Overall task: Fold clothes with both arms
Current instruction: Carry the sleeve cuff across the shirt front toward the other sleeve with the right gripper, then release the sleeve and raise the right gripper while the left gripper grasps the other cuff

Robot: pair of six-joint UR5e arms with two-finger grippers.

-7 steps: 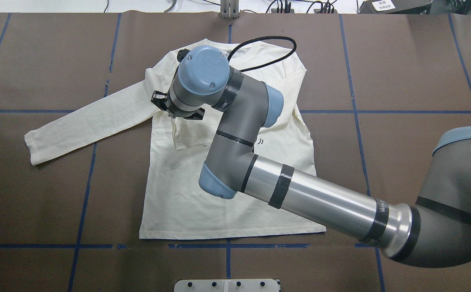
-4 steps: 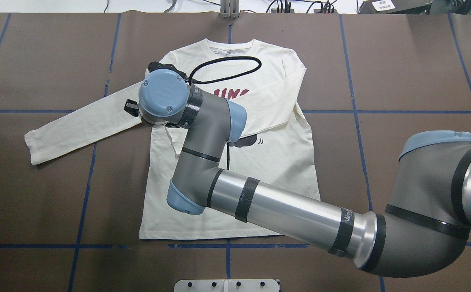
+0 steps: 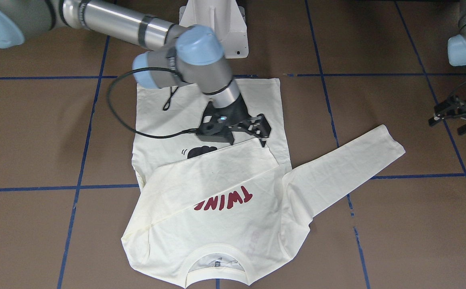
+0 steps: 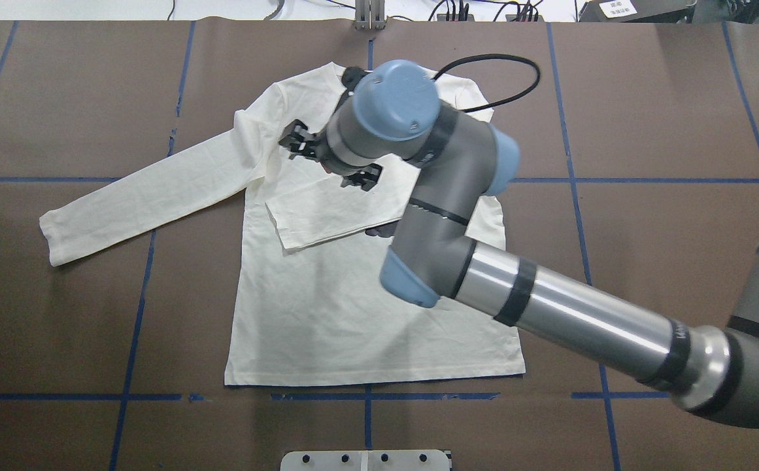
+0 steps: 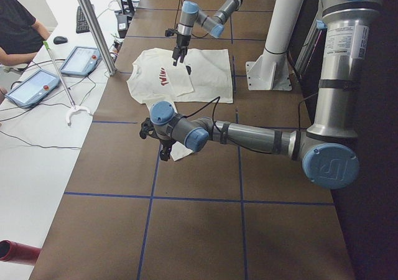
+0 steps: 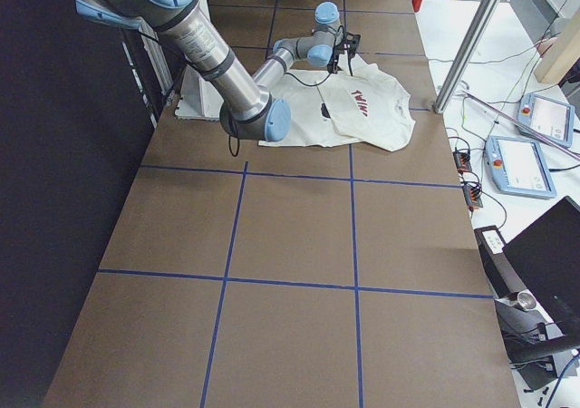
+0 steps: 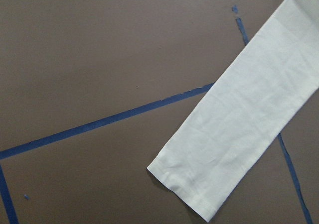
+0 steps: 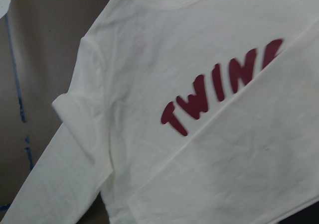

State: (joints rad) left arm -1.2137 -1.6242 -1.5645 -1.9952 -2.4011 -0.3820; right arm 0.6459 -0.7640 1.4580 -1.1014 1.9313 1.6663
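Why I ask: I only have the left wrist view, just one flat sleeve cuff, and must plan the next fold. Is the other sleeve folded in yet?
Observer: Yes. The other sleeve lies across the T-shirt, covering the end of the red lettering.
Operator: Is the right gripper holding it?
Observer: No. The right gripper is open above the shirt, gripping nothing.
Operator: And my gripper?
Observer: The left gripper looks open and empty, beyond the cuff of the outstretched sleeve.
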